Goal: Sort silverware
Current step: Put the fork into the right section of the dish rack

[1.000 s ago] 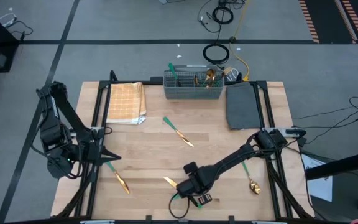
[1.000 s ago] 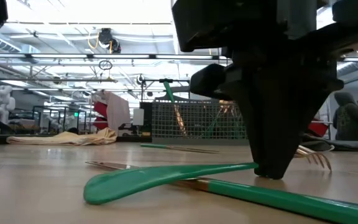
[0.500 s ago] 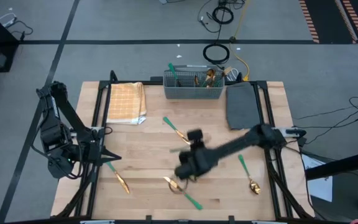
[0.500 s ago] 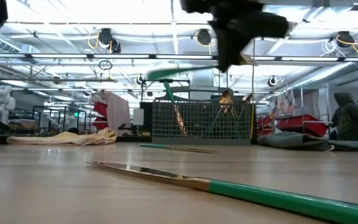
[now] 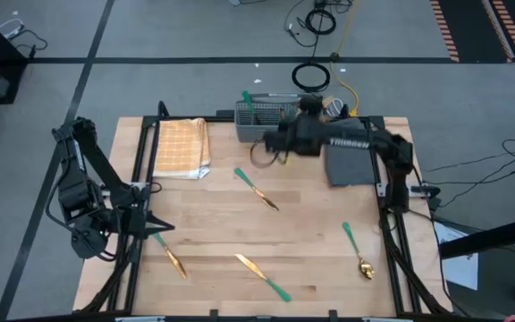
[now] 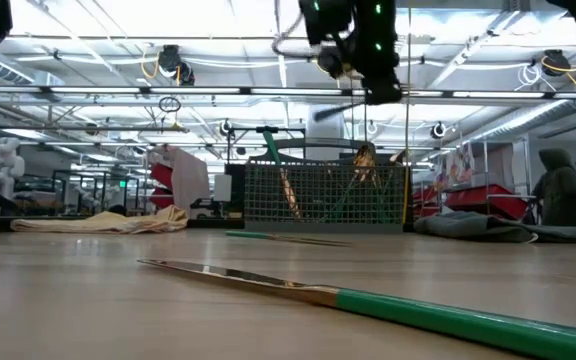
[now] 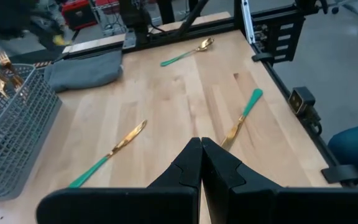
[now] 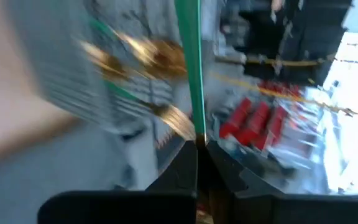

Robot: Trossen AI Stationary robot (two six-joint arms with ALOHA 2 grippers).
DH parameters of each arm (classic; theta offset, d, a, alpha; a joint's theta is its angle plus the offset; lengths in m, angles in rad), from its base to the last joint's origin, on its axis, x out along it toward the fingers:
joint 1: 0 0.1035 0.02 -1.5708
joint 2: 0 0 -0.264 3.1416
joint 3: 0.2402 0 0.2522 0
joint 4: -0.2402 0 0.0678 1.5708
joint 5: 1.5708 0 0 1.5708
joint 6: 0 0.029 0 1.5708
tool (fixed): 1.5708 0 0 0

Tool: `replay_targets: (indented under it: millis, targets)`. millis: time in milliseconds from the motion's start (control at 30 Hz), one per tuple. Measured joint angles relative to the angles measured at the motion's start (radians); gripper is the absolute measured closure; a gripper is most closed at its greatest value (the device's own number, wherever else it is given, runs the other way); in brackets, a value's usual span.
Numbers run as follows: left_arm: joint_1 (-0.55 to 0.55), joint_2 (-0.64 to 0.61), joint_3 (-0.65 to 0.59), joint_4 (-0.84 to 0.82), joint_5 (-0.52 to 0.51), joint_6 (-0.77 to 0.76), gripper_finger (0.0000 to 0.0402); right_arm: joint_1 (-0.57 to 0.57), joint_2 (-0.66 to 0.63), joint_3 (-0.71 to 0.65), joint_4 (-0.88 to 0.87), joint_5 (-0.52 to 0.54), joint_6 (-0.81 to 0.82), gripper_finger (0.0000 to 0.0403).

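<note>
While the left gripper point(image 7: 201, 163) waits shut and empty at the table's left edge, the right gripper point(image 5: 275, 143) hangs just in front of the grey cutlery basket point(image 5: 278, 132) at the back, clamped on a green-handled utensil point(image 8: 190, 68); its head can't be made out. Several pieces already stand in the basket. Loose on the table point(image 5: 213, 233): a knife point(image 5: 257, 190) mid-table, another knife point(image 5: 263, 276) near the front, a third piece point(image 5: 169, 255) front left, a spoon point(image 5: 357, 250) front right.
</note>
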Motion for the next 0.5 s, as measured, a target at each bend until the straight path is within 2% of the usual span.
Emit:
replay_targets:
  millis: [100, 200, 333, 500]
  targets:
    - [0.000, -0.001, 0.000, -0.010, 0.000, 0.001, 0.0391, -0.095, -0.025, -0.036, -0.002, 0.058, -0.125, 0.0403]
    - [0.000, 0.000, 0.000, -0.022, 0.000, 0.001, 0.0391, -0.154, -0.024, -0.062, 0.000, 0.160, -0.183, 0.0403]
    - [0.000, 0.000, 0.000, -0.063, -0.001, 0.001, 0.0391, -0.192, -0.024, -0.073, 0.001, 0.300, -0.295, 0.0403]
    - [0.000, 0.000, 0.000, -0.078, -0.016, 0.000, 0.0391, -0.209, -0.023, -0.105, 0.000, 0.415, -0.496, 0.0403]
